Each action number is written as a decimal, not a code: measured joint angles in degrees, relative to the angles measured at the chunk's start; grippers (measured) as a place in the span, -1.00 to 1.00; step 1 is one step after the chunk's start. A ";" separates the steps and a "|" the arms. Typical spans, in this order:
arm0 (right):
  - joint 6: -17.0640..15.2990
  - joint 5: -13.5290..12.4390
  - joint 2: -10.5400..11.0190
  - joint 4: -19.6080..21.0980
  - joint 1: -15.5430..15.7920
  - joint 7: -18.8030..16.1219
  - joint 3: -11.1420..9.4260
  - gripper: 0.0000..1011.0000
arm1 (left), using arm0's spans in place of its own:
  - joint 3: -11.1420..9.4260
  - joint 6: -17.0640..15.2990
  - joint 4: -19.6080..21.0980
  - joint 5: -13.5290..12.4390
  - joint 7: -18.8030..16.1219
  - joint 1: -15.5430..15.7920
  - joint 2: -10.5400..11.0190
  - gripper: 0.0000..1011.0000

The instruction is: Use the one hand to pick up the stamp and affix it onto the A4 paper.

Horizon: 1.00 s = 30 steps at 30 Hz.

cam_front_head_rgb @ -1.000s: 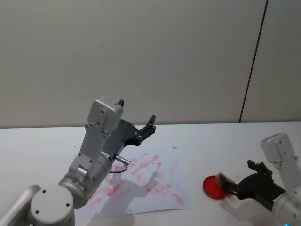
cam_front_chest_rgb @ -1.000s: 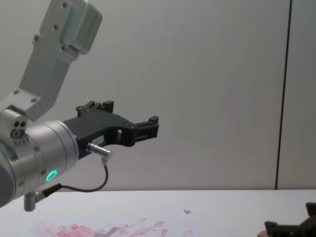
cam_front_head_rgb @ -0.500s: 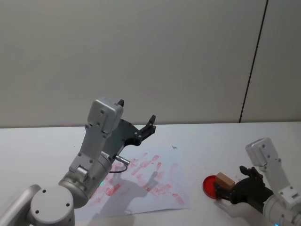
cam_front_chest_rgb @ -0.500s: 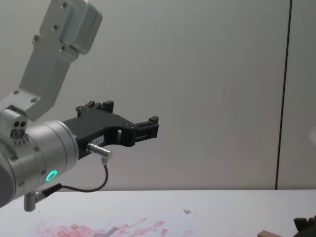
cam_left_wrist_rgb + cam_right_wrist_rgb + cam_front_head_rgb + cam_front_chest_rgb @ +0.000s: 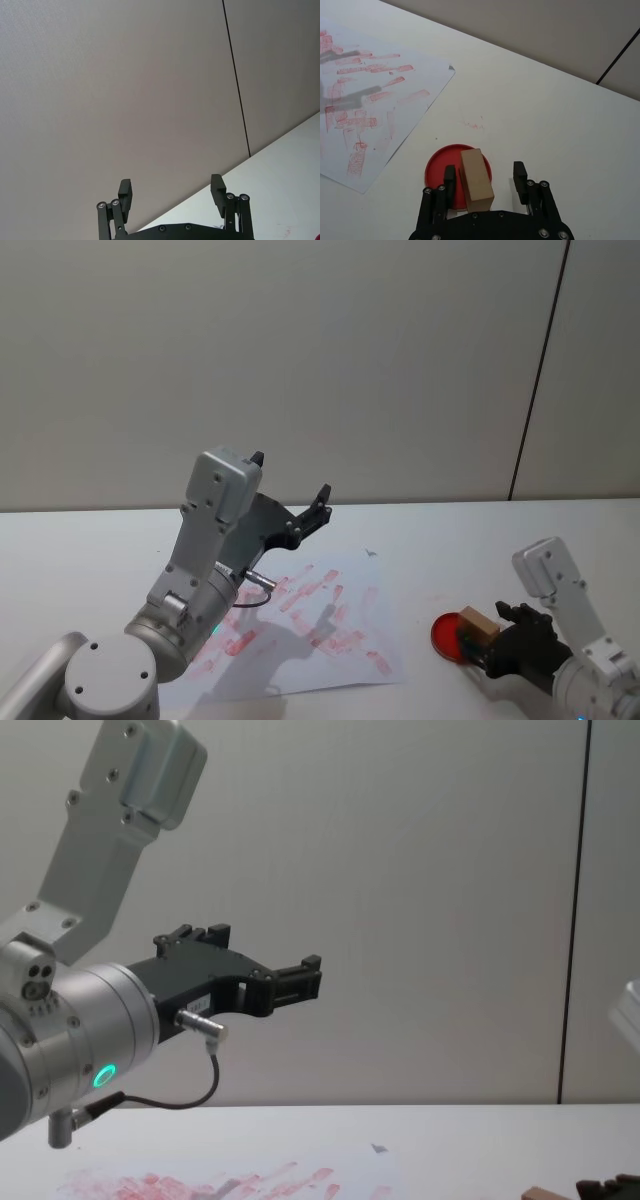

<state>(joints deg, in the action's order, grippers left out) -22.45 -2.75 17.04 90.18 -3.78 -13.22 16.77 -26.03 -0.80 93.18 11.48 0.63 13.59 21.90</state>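
"Where's the stamp [image 5: 476, 186]?"
"Standing on the red pad [image 5: 436, 170], between the 2 spread fingers of the right gripper [image 5: 485, 172]; 1 maybe touches it."
"The A4 paper [image 5: 350, 602]?"
"Further left, well apart; the left gripper [image 5: 170, 192] hangs above, jaws wide."

Your left gripper [image 5: 308, 976] hangs high over the table [image 5: 450, 1140], reaching from 9 o'clock toward 3, with a green light [image 5: 105, 1074] on its wrist. The A4 paper [image 5: 200, 1185] lies flat at 7 o'clock, red-smeared. At 5 o'clock the right gripper [image 5: 606, 1186] sits low, with a sliver of the stamp [image 5: 540, 1193] just on its 9 o'clock side.
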 joint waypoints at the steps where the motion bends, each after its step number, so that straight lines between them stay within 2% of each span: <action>1: -0.01 0.05 -0.02 -0.06 -0.02 -0.03 0.01 0.39 | 0.00 0.00 0.00 0.00 0.00 0.00 -0.01 0.98; 2: -0.02 0.12 -0.06 -0.16 -0.07 -0.07 0.03 0.39 | 0.00 0.00 0.00 0.00 0.00 0.00 0.00 0.98; 6: -0.04 0.30 -0.12 -0.38 -0.19 -0.18 0.08 0.08 | 0.00 0.00 0.00 0.00 0.00 0.00 0.00 0.98; 14: -0.05 0.52 -0.22 -0.68 -0.34 -0.32 0.14 -0.40 | 0.00 0.00 0.00 0.00 0.00 0.00 0.00 0.98; 15: -0.05 0.52 -0.22 -0.68 -0.34 -0.32 0.14 -0.40 | 0.00 0.00 0.00 0.00 0.00 0.00 0.00 0.98; 17: 0.06 0.52 -0.25 -0.71 -0.35 -0.34 0.15 -0.55 | 0.00 0.00 0.00 0.00 0.00 0.00 0.00 0.98; 30: 5.21 -1.59 -1.55 -0.69 -1.19 -0.72 0.43 -0.56 | 0.00 0.00 0.00 0.00 0.00 0.00 -0.01 0.98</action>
<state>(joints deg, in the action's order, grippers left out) -17.24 -4.33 15.49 89.50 -4.98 -13.94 17.20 -26.02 -0.80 93.17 11.48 0.63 13.59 21.89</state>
